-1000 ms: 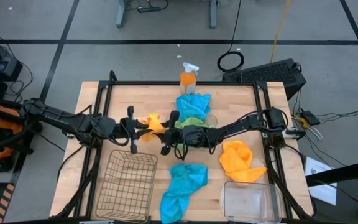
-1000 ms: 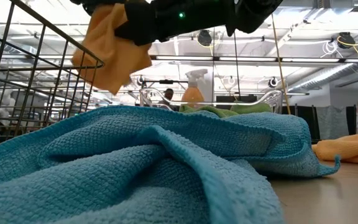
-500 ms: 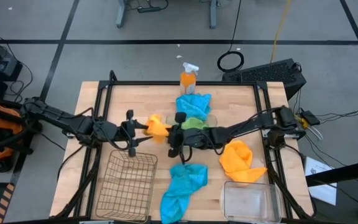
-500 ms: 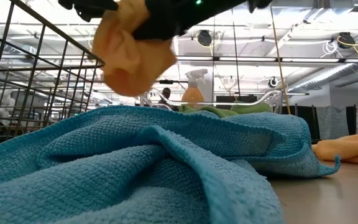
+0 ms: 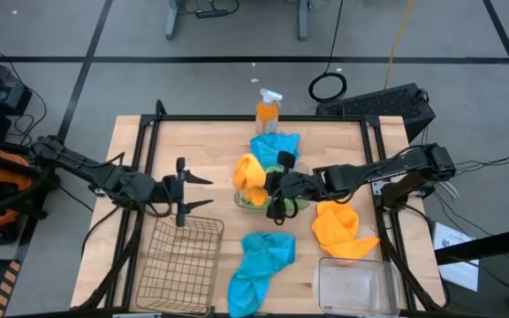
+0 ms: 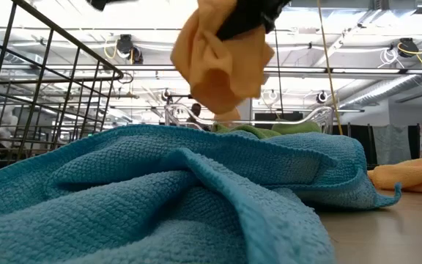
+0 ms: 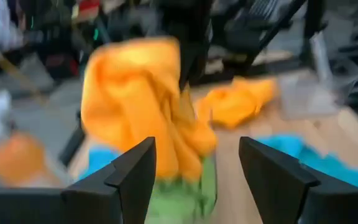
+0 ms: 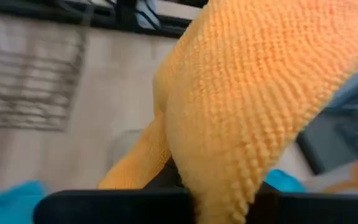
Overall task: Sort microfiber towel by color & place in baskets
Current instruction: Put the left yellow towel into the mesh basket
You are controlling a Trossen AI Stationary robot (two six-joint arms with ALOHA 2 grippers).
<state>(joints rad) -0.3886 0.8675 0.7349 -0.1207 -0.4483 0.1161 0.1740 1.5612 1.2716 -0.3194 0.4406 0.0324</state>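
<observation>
An orange-yellow microfiber towel (image 5: 248,177) hangs bunched from my right gripper (image 5: 262,183), which is shut on it. It is above a clear basket (image 5: 300,168) that holds a green towel (image 5: 277,200). In the low view this towel (image 6: 222,59) hangs well above the table. My left gripper (image 5: 198,192) stands open to its left, holding nothing. Its wrist view shows the towel (image 7: 138,106) beyond the fingers. A blue towel (image 5: 259,263) and another orange-yellow towel (image 5: 343,228) lie on the table. The wire basket (image 5: 180,265) stands at the near left. My right gripper pinches a bunched part of the orange-yellow towel (image 8: 229,155) between its two fingers, coming from the table's right and slanting downward. How many layers it has cannot be told. The towel hangs slack below the fingers, lifted clear of the table and the baskets.
An orange spray bottle (image 5: 268,109) stands at the far edge, with another blue towel (image 5: 277,146) just in front of it. A second clear basket (image 5: 353,284) stands at the near right. A dark frame (image 5: 148,132) runs along the table's sides.
My left gripper has opened and let go of the orange-yellow towel. My right gripper has shut on the towel and drawn back toward the table's right. The towel has gone with it from beside the left gripper to above the clear basket.
</observation>
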